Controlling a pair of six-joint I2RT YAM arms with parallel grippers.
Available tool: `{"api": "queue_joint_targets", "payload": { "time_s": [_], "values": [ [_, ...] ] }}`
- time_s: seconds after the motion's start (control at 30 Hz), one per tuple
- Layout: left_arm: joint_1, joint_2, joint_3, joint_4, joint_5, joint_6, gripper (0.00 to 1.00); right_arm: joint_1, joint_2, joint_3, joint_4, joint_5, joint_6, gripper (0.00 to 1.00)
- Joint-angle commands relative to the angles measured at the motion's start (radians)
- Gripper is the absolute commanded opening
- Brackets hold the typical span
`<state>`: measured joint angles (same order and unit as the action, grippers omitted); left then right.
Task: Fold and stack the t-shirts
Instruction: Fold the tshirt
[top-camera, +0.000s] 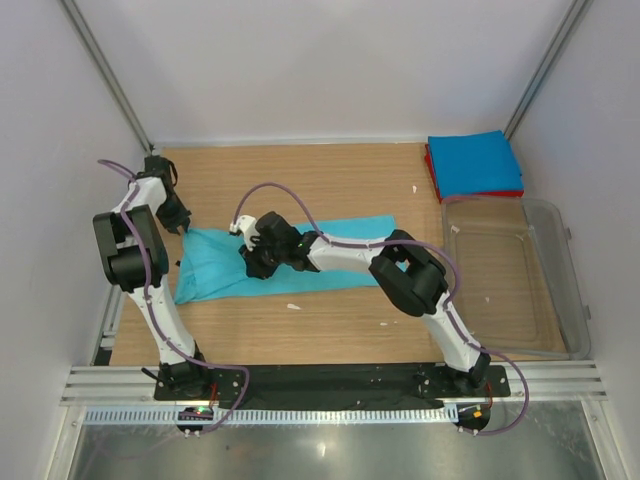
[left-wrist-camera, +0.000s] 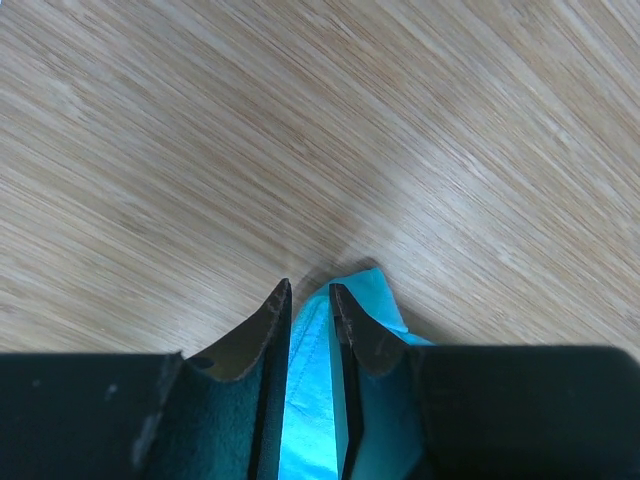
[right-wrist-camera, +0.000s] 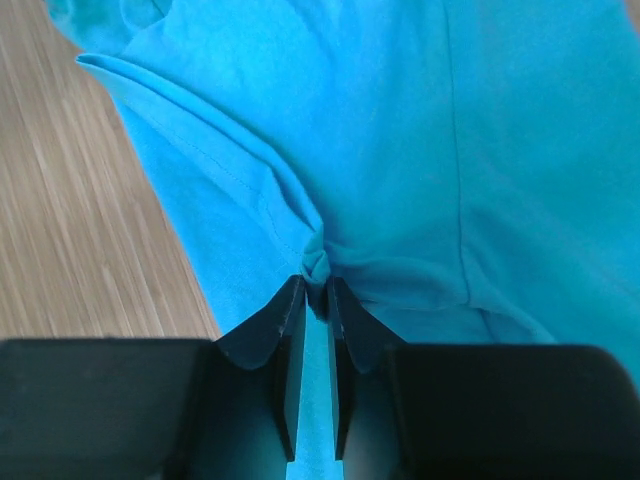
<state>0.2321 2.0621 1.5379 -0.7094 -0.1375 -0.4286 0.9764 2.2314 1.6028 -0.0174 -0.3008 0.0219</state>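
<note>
On the counter (top-camera: 330, 330), left gripper (left-wrist-camera: 309, 292) and right gripper (right-wrist-camera: 316, 286) each clench jaws on the teal t-shirt (top-camera: 212, 272), whose small pinches may slip if they pull unevenly.

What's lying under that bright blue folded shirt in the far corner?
A red folded shirt lies under the blue folded shirt; only its thin edges peek out along the left and near sides. Its middle is covered, so anything else in the stack cannot be seen.

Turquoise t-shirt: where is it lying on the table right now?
In the top view the turquoise t-shirt lies left of centre on the table, the jaws of the left gripper at its left corner, those of the right gripper mid-cloth.
</note>
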Motion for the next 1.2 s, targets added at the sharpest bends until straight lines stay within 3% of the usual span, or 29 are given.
{"api": "queue_joint_targets", "payload": {
  "time_s": [0.0,0.1,0.27,0.57,0.83,1.1,1.17],
  "values": [
    [0.009,0.004,0.041,0.001,-0.017,0.008,0.23,0.007,-0.078,0.023,-0.045,0.029,-0.039,0.23],
    [0.007,0.010,0.050,-0.009,-0.011,0.005,0.23,0.007,-0.084,0.048,-0.061,0.025,-0.030,0.30],
    [0.007,0.012,0.085,-0.044,-0.030,0.002,0.23,0.007,-0.069,0.097,-0.064,0.065,0.013,0.34],
    [0.009,0.033,0.153,-0.096,-0.042,-0.001,0.23,0.015,0.016,0.232,-0.075,0.031,0.082,0.33],
    [0.007,-0.038,0.169,-0.124,-0.059,0.001,0.24,0.028,0.036,0.178,-0.064,0.117,0.145,0.28],
    [0.007,-0.105,0.036,-0.007,0.159,0.001,0.28,0.028,0.034,0.106,-0.091,0.261,0.167,0.26],
    [0.007,-0.088,0.030,-0.015,0.151,0.005,0.28,0.028,0.040,0.108,-0.102,0.296,0.168,0.26]
  ]
}}
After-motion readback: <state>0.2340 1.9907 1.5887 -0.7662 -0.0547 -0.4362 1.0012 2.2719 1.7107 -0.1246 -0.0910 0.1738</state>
